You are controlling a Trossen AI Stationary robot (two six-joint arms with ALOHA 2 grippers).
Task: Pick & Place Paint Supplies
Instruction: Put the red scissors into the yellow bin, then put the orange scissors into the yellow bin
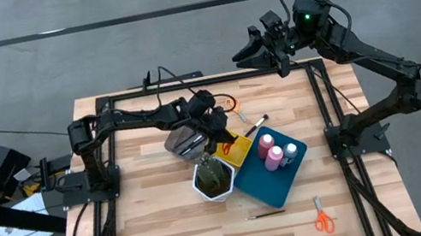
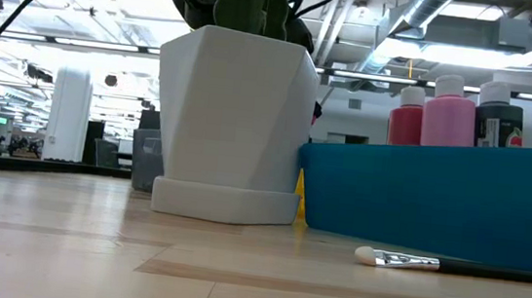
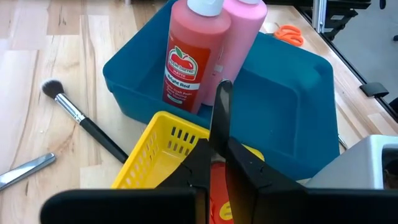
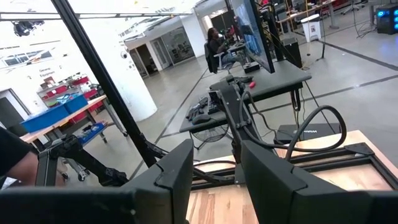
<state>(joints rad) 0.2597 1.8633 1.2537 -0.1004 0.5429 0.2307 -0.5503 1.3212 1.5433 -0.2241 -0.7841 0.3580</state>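
My left gripper hangs over the yellow tray, shut on the blades of red-handled scissors. Their red handle shows below its fingers. A red bottle, a pink bottle and a small grey white-capped bottle stand upright in the blue tray. One brush lies on the table beyond the trays, another near the table's front. Orange scissors lie flat at the near right. My right gripper waits open, raised at the far edge. My left gripper pinches the red-handled scissors by the blades between its two fingers. The blades' free end juts out past the fingertips toward the blue tray, clear of the table. The part behind the fingers is hidden by the gripper.
A white hexagonal pot with a cactus stands just on the near side of my left gripper. A grey tray sits under the left arm. A silver blade lies by the far brush. A black frame runs along the table's edges.
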